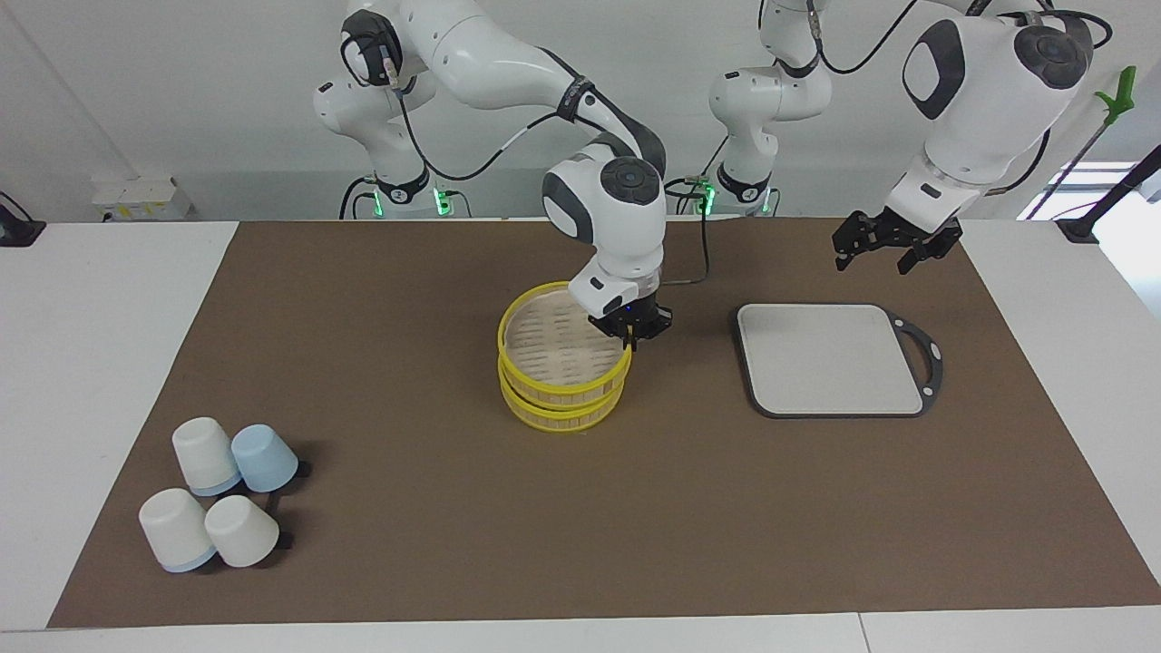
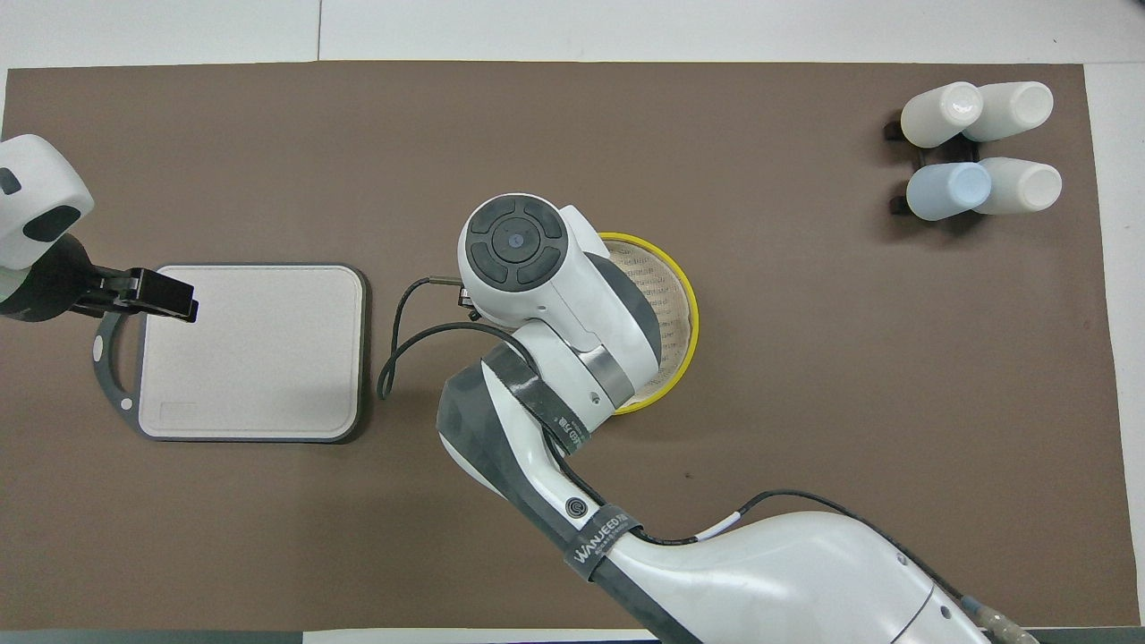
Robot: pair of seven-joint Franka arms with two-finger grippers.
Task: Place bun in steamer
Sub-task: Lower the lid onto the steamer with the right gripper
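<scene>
The steamer [image 1: 555,388] stands mid-table as two stacked tiers with yellow rims; its top slatted floor shows bare. It also shows in the overhead view [image 2: 683,304], half covered by the right arm. My right gripper [image 1: 629,341] is down at the top tier's rim, on the edge toward the left arm's end of the table. It is hidden under its own wrist in the overhead view. No bun shows in either view. My left gripper [image 1: 875,252] is open and empty in the air, over the grey board's [image 1: 825,358] handle end; the left arm waits there.
The grey square board [image 2: 250,349] with a loop handle lies toward the left arm's end, its top bare. Several upturned white and pale blue cups [image 1: 222,494] stand on a rack farther from the robots, toward the right arm's end [image 2: 979,148]. A brown mat covers the table.
</scene>
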